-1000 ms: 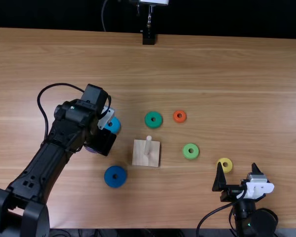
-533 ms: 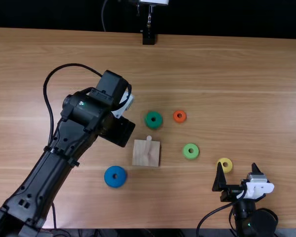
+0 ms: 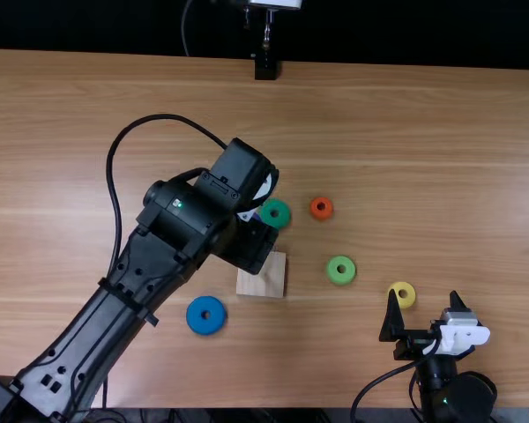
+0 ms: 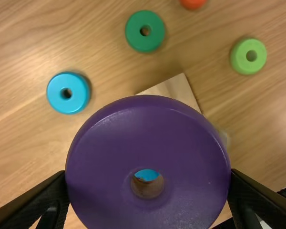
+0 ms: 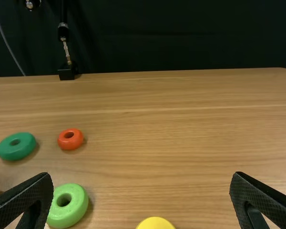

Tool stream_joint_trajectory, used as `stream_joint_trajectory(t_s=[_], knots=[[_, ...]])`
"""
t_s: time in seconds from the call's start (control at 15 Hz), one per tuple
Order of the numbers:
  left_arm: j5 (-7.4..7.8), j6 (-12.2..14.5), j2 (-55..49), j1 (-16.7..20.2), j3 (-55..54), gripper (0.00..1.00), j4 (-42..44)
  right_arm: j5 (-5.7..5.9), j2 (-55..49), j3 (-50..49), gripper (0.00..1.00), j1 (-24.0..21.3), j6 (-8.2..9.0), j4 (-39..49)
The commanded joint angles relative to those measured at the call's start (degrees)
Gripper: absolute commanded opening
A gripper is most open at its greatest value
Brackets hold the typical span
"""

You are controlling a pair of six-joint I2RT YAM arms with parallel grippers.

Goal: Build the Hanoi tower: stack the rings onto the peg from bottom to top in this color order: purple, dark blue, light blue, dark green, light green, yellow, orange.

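In the top view my left gripper [image 3: 250, 244] is over the far part of the wooden base [image 3: 262, 280], covering the peg. The left wrist view has my left gripper [image 4: 148, 183] shut on the purple ring [image 4: 105, 143], held flat above the table, and a light blue ring [image 4: 67, 93]. On the table lie the dark blue ring [image 3: 206, 315], dark green ring [image 3: 274, 214], orange ring [image 3: 321, 207], light green ring [image 3: 341, 270] and yellow ring [image 3: 402, 294]. Beside the yellow one, my right gripper [image 3: 423, 304] is open; the right wrist view shows this gripper [image 5: 140, 186] holding nothing.
A black stand [image 3: 265, 67] rises at the table's far edge. The left arm stretches diagonally over the table's left part, with its cable looping beside it. Bare wood [image 3: 423, 150] lies beyond the orange and yellow rings.
My left gripper has moved right, from over the light blue ring's place to the wooden base, covering the peg. The right arm has kept still.
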Motion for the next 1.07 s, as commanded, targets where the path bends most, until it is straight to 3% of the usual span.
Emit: stream_joint_trajectory(t_s=[0.0, 0.4, 0.6, 1.0], knots=[[0.18, -1.67, -0.1, -1.34, 2.62, 0.0, 0.06, 0.62, -0.69, -2.39, 1.0, -0.32, -0.34, -3.7], [0.18, -2.2, 2.36, -3.8, 4.55, 0.0, 0.27, 0.62, -0.69, -2.39, 1.0, -0.14, -0.34, -3.7], [0.18, -3.67, 4.29, -4.94, 4.64, 0.0, 0.48, 0.62, -0.69, -2.39, 1.0, -0.32, -0.34, -3.7], [0.18, -3.78, 5.7, -5.3, 6.31, 0.0, 0.17, 0.62, -0.69, -2.39, 1.0, -0.32, -0.34, -3.7]])
